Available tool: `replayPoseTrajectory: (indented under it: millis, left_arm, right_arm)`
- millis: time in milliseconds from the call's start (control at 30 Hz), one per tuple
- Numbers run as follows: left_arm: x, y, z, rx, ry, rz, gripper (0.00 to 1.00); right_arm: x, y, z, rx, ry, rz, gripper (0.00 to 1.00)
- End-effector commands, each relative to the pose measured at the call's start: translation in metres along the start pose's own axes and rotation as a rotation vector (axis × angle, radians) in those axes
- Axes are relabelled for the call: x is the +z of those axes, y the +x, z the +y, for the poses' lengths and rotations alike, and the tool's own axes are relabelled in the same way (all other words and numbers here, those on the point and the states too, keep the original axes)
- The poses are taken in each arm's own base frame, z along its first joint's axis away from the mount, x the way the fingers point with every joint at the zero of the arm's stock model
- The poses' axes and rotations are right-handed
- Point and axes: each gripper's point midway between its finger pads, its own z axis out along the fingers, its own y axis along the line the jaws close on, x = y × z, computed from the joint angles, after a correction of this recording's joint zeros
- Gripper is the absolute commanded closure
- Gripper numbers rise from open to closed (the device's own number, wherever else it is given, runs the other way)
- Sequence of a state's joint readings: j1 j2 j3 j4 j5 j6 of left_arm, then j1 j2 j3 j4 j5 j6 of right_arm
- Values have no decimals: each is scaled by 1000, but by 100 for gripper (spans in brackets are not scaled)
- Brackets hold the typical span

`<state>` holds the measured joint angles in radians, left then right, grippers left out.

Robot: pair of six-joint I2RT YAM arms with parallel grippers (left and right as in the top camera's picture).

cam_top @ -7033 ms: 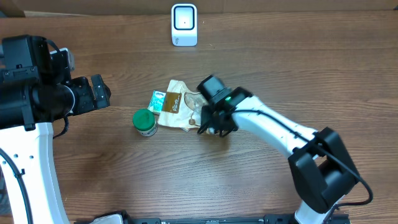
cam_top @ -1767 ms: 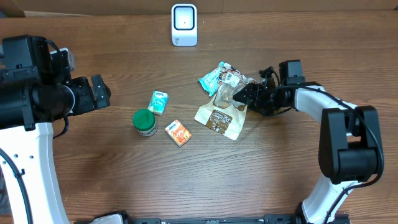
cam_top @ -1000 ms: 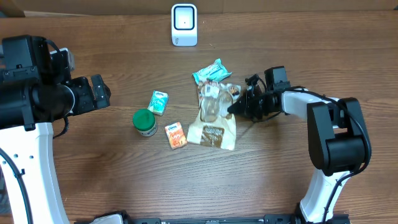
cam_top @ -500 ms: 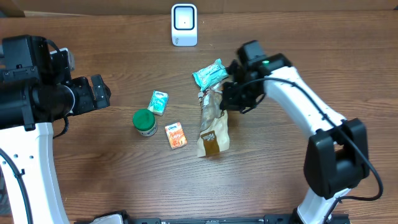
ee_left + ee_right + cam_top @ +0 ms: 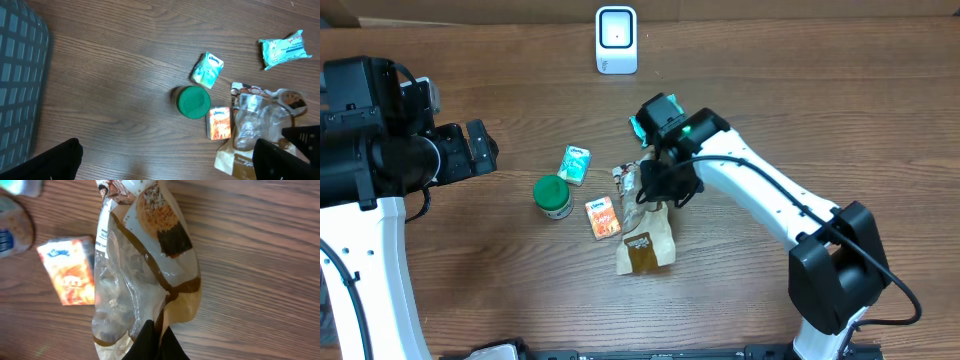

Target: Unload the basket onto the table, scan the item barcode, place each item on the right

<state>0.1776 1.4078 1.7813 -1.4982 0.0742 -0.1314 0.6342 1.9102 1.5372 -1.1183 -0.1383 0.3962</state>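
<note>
Left gripper (image 5: 485,148) is far left, jaws spread wide, holding nothing. Next come the jar (image 5: 553,197), tissue pack (image 5: 575,163) and orange pack (image 5: 603,216), all lying loose. The bag (image 5: 646,240) is your item. The right gripper (image 5: 665,185) is pinched fully closed on a thin fold at its edge, and the bag trails toward the near edge, just beside the orange pack. You can't tell if its low end rests on the table. The teal pack (image 5: 638,125) peeks out behind the right arm. The scanner (image 5: 616,40) is well apart, at the far edge.

Risks:
- The pinch is on crinkly film only, so a fast swing likely slips it.
- The bag is limp, so the code could fold over or face away from the scanner.
- No barcode shows in any view, so you're guessing which face to present.
- Glare is likely off the clear panel.
- The trailing end could drag the orange pack or clip the teal pack on the way up.

Labels:
- Tissue and orange packs carry a blue script logo. It looks like Kleenex but is too small to be sure.
- The bag's brown panel has pale print, unreadable.
- The teal pack's text is unreadable.
</note>
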Motion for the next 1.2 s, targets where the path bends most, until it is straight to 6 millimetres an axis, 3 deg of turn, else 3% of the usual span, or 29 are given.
replayPoseTrajectory:
  millis: [0,467,667,733,933,1167]
  left_arm:
    - [-8,-4,1,-6,-2,-28,0]
    - [-8,-4,1,-6,-2,-28,0]
    - [-7,-4,1,-6,-2,-27,0]
    - [-8,-4,1,-6,-2,-28,0]
    - [-8,-4,1,-6,-2,-28,0]
    - [-7,-4,1,-6,-2,-27,0]
  right_arm:
    - [-6,-5,20,-5,-57,-25,96]
    - [-9,-6,44,-31,-177,-18,94]
    - [-5,-7,60,-69,-196,-40,67]
    - [3,-7,65,-82,-198,-36,61]
    - [48,3,85,-112,-226,44,62]
    - [54,2,95,-121,-275,53,64]
